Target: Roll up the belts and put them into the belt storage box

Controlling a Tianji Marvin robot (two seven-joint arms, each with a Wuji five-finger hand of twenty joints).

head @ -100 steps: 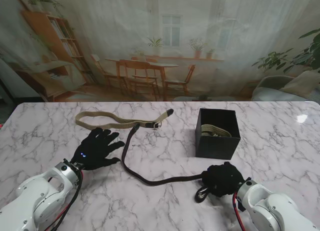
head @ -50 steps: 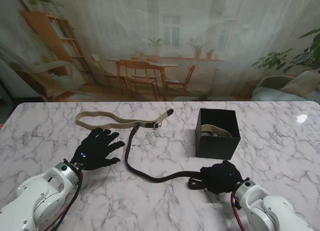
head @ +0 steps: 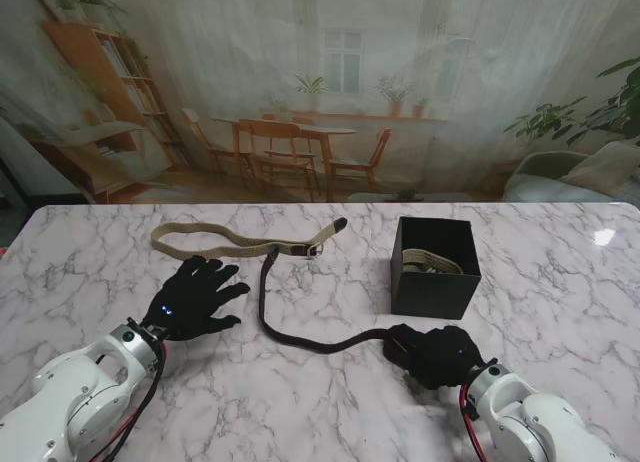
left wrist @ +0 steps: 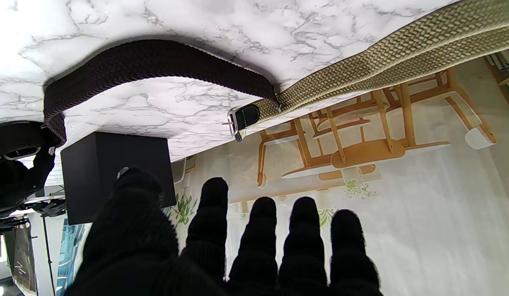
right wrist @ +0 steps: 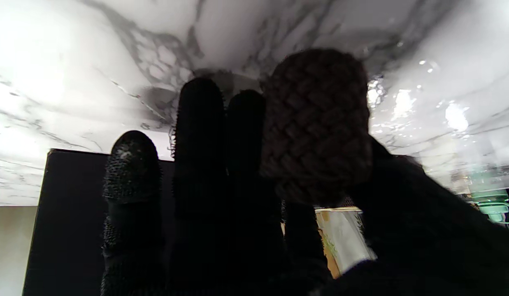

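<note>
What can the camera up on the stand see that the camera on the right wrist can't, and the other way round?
Only the stand view shows the tan belt, the open left hand, the dark belt's free length trailing across the marble table, and a belt already coiled inside the black box. Only the right wrist view shows the braided weave of the rolled end up close. Both show the right hand on that roll, the box and the table.

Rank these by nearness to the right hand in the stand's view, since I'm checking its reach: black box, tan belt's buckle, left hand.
1. Black box, just beyond the right hand.
2. Tan belt's buckle, farther off, toward the left.
3. Left hand, far left.
</note>
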